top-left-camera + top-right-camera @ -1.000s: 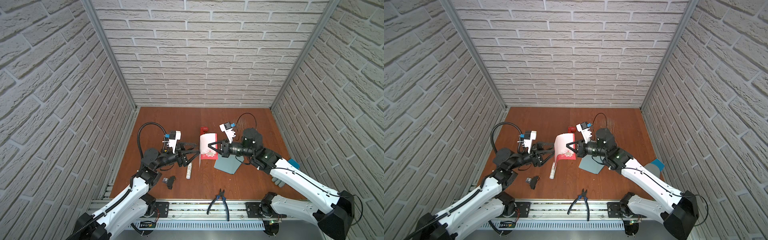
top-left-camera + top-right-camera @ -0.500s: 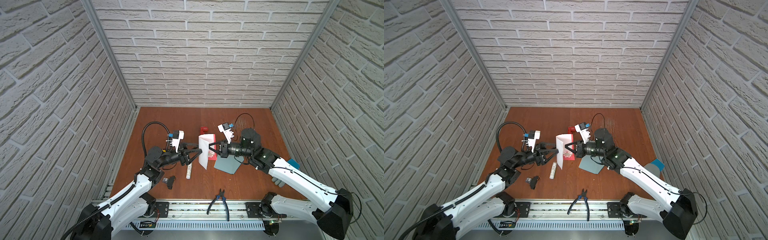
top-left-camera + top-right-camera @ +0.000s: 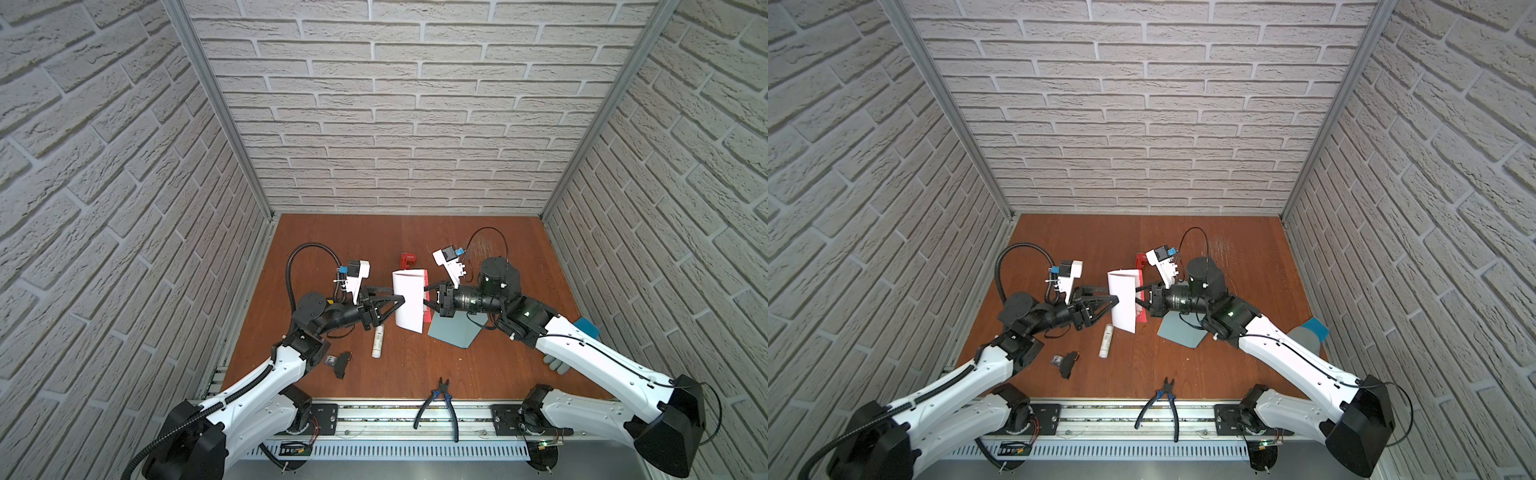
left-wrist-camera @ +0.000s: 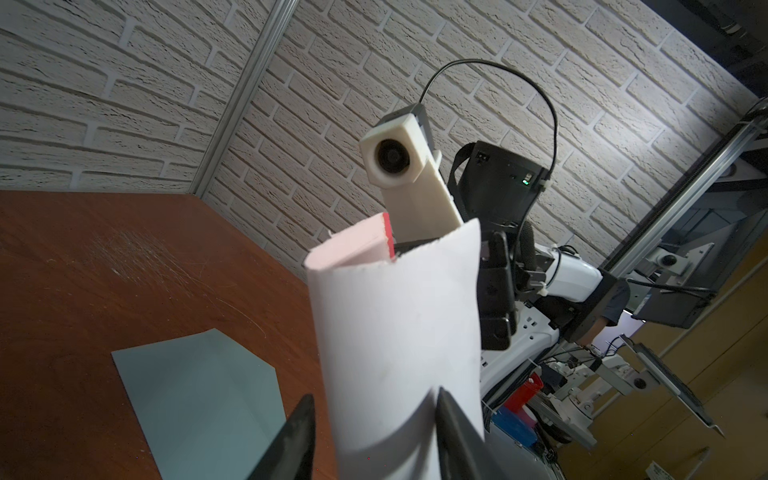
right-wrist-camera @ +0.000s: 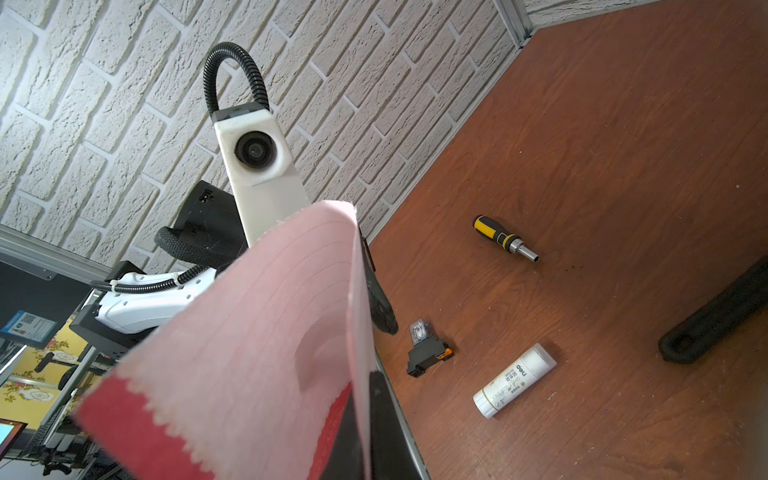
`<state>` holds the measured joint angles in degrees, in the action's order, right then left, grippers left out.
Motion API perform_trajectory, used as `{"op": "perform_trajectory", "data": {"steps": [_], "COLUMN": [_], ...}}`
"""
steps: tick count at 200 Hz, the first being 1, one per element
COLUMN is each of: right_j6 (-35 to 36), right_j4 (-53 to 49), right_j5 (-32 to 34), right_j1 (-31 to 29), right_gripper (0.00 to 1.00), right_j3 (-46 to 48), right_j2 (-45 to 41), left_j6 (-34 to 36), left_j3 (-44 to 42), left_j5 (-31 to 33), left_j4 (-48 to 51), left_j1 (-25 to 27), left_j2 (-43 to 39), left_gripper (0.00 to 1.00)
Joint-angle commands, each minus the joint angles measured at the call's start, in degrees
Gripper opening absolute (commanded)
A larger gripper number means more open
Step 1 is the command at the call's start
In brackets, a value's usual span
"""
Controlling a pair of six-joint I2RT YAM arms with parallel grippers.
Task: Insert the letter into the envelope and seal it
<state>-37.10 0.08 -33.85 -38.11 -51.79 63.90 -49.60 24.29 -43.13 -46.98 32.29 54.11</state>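
**Stage of the task: letter lifted, not yet inserted.** My right gripper point(image 3: 428, 297) is clamped shut on the red-bordered edge of the letter point(image 3: 409, 301). The letter stands nearly upright in the air above the table point(image 3: 332, 241), curled over, with its white side toward my left arm. My left gripper point(image 4: 374, 395) has its jaws partly apart on either side of the letter's opposite edge. In the left wrist view one finger lies against the paper and a sliver of gap shows at the other, so I cannot tell whether it grips yet. The envelope point(image 3: 453, 332) lies flat on the table below my right gripper, apart from the letter.

Done, by my reading: the pick-up. Left: a settled two-handed hold, sliding the letter into the envelope, and sealing it. The glue stick point(image 3: 378, 341) lies untouched beneath my left gripper.
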Motion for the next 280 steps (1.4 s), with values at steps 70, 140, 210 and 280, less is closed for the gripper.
{"op": "perform_trajectory", "data": {"steps": [70, 140, 210, 280], "right_j6": [0.18, 1.11, 0.64, 0.63], "right_j4": [3.67, 2.56, 3.43, 3.44], "right_j5": [-1.49, -0.78, -1.37, -1.93], "right_j1": [-1.01, -1.01, -1.09, -1.27], "right_gripper": [0.06, 0.06, 0.06, 0.07], "right_j3": [0.21, -0.05, -0.24, -0.77], "right_j2": [0.45, -0.36, -0.10, 0.31], "left_j6": [-1.55, -1.15, 0.50, 0.14], "left_j3": [0.01, 0.14, 1.11, 1.46], "left_j5": [-0.56, -2.07, -4.32, -3.48], "left_j4": [-8.21, -6.57, -1.47, -2.56], "left_j1": [0.34, 0.32, 0.38, 0.45], "left_j2": [1.15, 0.30, -0.76, 0.21], "left_gripper": [0.34, 0.27, 0.31, 0.24]}}
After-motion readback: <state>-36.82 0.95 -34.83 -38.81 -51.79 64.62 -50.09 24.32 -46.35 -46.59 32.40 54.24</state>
